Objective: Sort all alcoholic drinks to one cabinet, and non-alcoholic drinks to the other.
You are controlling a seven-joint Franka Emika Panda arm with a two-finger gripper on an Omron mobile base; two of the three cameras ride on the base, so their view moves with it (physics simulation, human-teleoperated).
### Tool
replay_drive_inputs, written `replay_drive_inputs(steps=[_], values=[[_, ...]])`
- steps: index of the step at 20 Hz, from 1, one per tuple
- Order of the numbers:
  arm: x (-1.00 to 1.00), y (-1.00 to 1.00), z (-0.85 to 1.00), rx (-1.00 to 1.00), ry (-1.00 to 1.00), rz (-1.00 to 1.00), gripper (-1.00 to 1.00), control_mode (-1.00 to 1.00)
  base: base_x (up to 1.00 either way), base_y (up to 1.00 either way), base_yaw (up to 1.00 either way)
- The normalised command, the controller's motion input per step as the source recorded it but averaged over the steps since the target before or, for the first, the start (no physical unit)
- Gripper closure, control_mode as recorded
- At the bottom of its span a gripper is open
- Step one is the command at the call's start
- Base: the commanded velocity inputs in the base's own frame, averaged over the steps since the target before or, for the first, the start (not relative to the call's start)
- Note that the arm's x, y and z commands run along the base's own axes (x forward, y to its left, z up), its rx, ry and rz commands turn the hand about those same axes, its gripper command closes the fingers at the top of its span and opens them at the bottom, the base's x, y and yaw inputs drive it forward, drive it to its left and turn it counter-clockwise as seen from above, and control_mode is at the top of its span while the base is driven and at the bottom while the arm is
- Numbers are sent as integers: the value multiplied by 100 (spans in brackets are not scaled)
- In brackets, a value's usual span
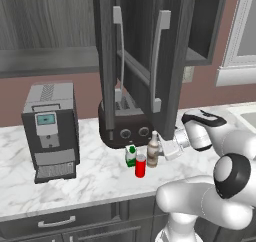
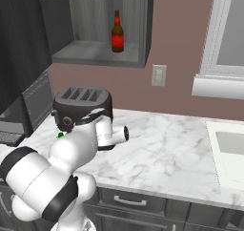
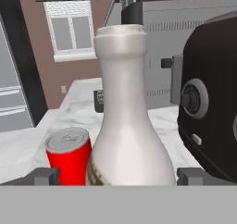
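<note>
Pale tan bottle (image 3: 127, 126) between the wide-spread tool (image 3: 118, 176) fingertips.

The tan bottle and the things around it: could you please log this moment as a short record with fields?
tan bottle: upright on the counter, between the tool's open fingers
tool: open, level with the tan bottle
red can: beside the tan bottle
green carton: on the counter by the can
beer bottle: in the open cabinet
toaster: behind the drinks

Toaster (image 3: 210, 121), red can (image 3: 69, 156) flank tan bottle (image 3: 129, 126).
</note>
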Motion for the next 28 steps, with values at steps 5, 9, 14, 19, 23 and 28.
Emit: replay_drive_inputs(steps=[5, 9, 14, 19, 23, 28], values=[[1, 0, 0, 0, 0, 0, 100, -100, 0, 0, 0], [0, 0, 12, 0, 0, 0, 100, -100, 0, 0, 0], [-16, -4, 56, 0, 0, -8, 100, -100, 0, 0, 0], [-39, -12, 100, 0, 0, -18, 100, -100, 0, 0, 0], [-10, 0, 100, 0, 0, -8, 100, -100, 0, 0, 0], [0, 0, 100, 0, 0, -4, 100, -100, 0, 0, 0]])
